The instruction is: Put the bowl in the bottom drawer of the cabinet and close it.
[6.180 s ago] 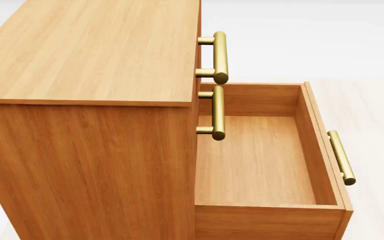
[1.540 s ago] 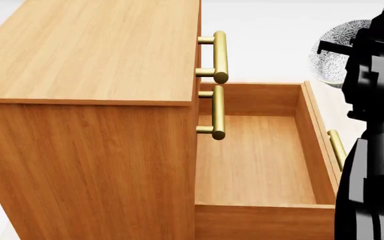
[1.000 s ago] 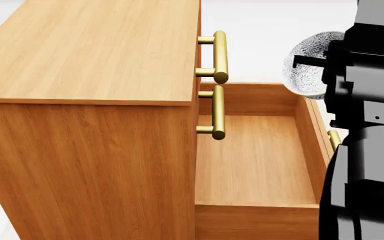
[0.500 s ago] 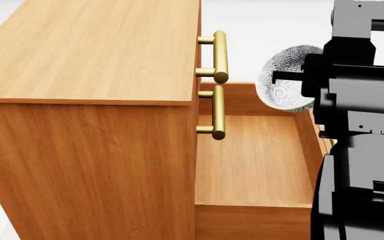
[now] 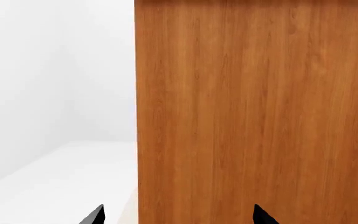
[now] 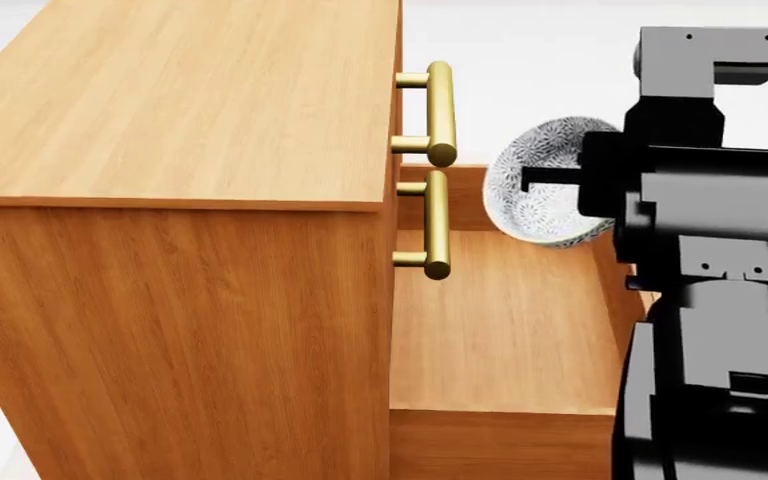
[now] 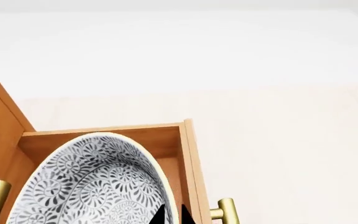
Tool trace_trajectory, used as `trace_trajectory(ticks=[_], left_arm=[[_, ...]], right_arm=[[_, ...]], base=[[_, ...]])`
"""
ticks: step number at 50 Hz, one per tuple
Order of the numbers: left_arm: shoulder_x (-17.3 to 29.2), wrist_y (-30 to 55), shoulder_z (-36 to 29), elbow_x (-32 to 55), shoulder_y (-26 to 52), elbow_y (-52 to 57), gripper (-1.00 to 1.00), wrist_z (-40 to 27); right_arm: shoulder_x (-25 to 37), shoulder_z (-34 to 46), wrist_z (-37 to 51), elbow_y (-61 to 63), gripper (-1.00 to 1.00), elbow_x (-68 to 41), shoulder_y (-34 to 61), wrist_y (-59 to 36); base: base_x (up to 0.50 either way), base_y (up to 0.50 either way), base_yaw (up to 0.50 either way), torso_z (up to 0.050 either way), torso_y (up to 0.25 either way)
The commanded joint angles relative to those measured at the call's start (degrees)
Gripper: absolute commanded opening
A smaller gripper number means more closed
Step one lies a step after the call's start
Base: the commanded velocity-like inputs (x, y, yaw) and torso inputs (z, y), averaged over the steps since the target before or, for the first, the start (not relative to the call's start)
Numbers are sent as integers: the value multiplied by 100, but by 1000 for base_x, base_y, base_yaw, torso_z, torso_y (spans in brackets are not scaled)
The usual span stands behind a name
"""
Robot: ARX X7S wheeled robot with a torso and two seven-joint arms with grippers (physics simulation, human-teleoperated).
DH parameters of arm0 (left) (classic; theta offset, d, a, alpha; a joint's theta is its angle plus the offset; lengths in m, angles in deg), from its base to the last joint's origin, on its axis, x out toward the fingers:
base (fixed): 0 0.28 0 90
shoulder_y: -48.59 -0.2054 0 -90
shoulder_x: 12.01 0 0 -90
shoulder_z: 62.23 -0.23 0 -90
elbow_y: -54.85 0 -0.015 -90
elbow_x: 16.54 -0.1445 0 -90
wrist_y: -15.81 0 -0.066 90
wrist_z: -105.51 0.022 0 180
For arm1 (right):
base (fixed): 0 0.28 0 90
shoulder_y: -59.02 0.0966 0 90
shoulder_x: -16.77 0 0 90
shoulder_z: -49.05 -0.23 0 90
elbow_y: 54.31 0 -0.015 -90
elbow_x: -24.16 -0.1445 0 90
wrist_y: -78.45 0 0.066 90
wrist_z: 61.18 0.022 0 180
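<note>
Leftmost on my head camera is the cabinet, and my left gripper faces its plain wood side with its two black tips spread apart, grasping nothing. Right of it, the bottom drawer stands pulled out. Above its far end my right gripper is clamped on the bowl, a speckled blue-grey floral bowl tipped on edge, mouth turned toward the cabinet.
</note>
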Motion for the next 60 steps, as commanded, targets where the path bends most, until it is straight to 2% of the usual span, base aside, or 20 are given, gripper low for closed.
trace_trajectory(ticks=[1,60], left_arm=[[-1,-14,7,21,10,-9,100,-24],[33,-82,-24,56,15,-33,100,-86]], right_arm=[[-16,-54,-95,5,-100,-26,-33,-31],[-78,-19,-220,5,-100,25,-424,58]], base=[[0,0,0,0,0],[0,0,0,0,0]])
